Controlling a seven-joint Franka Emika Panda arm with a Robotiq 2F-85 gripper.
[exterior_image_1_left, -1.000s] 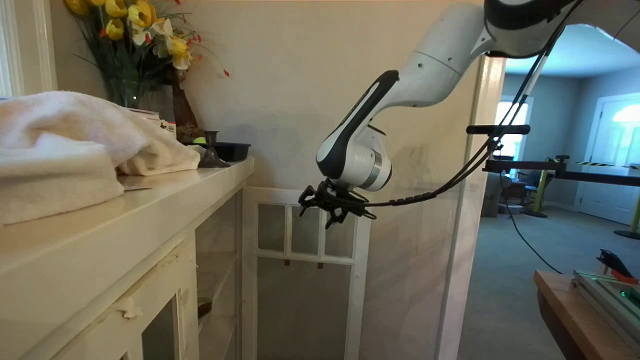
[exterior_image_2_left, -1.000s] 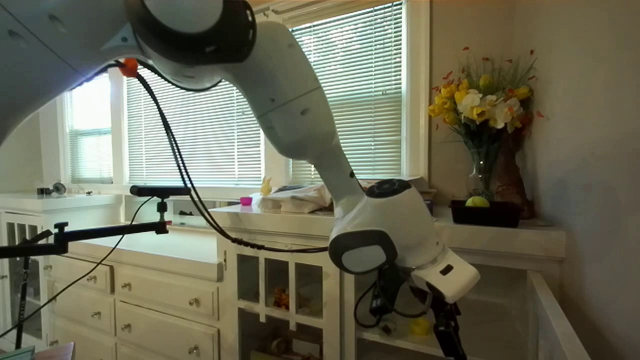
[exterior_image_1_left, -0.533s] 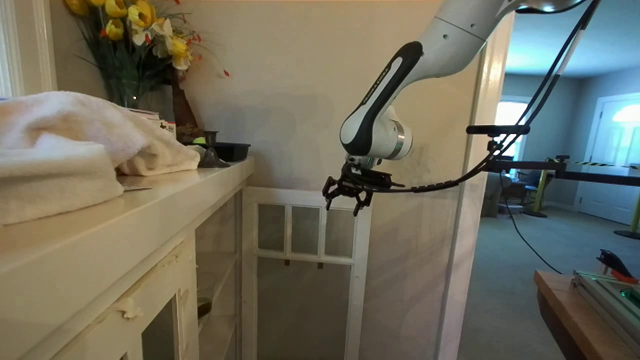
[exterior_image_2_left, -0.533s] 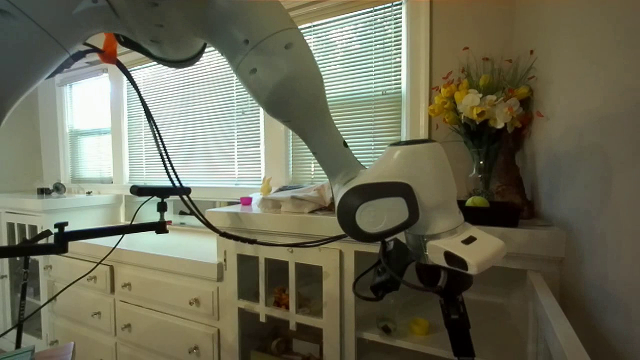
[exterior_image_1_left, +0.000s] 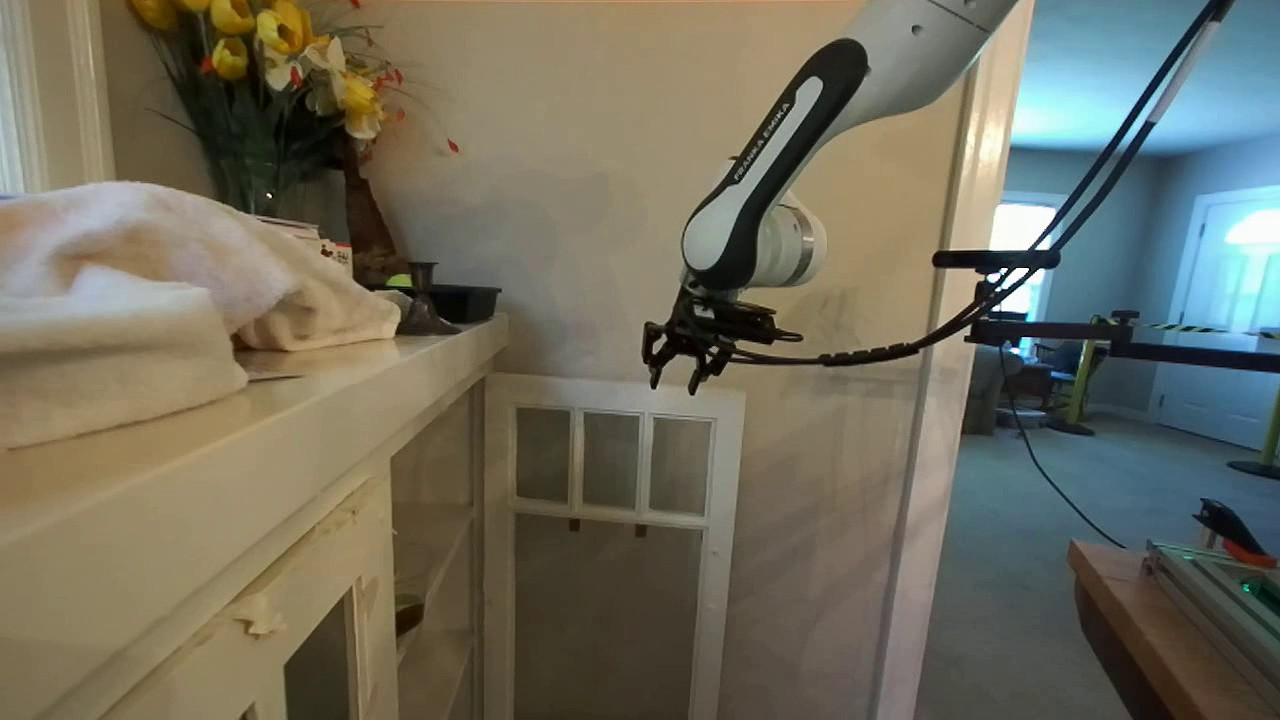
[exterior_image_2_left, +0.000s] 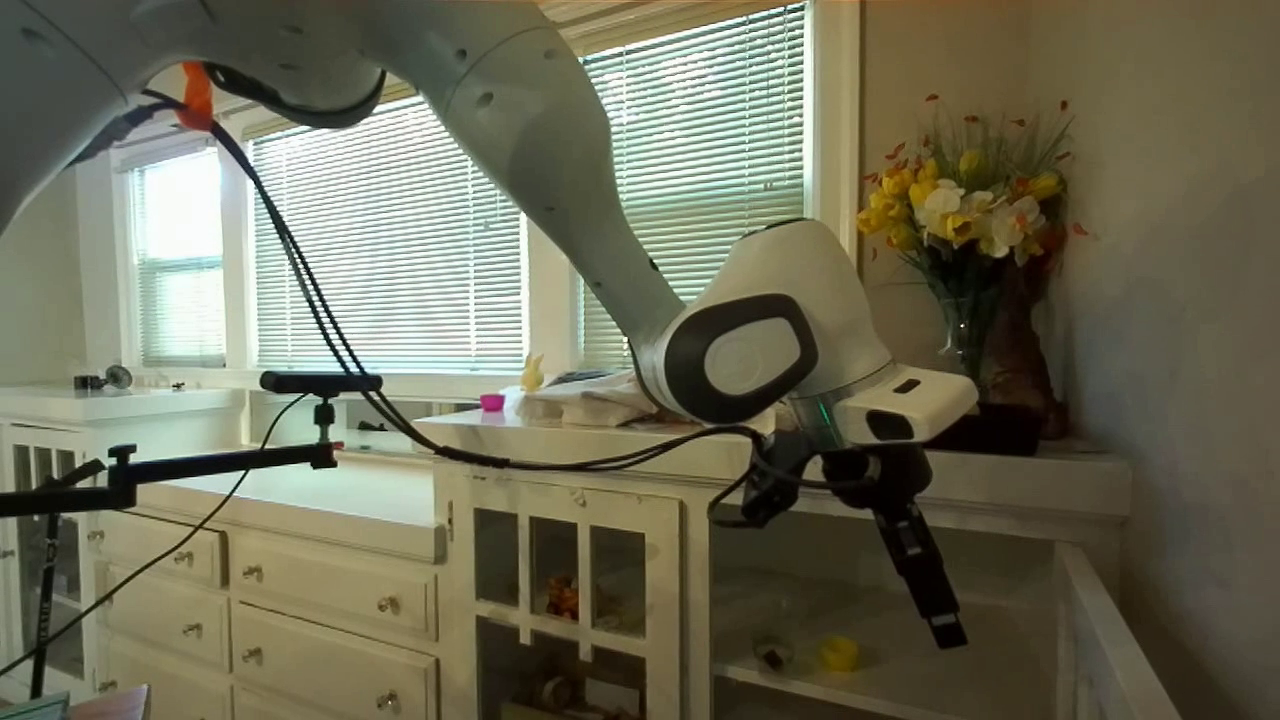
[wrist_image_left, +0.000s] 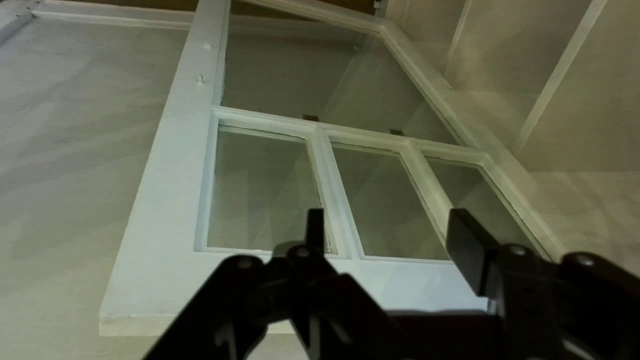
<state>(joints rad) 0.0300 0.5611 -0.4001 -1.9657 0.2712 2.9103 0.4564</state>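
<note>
Lifted a little since half a second ago, the gripper (wrist_image_left: 386, 216) has its fingers spread apart; in an exterior view I now see its tips whole, clear of the white glass-paned door (wrist_image_left: 165, 175); that door, nearest to it, hangs swung out below the end corner of the counter (exterior_image_1_left: 430, 375), just as before; on top, near that same corner, the black tray (exterior_image_1_left: 468, 303) has stayed put.
</note>
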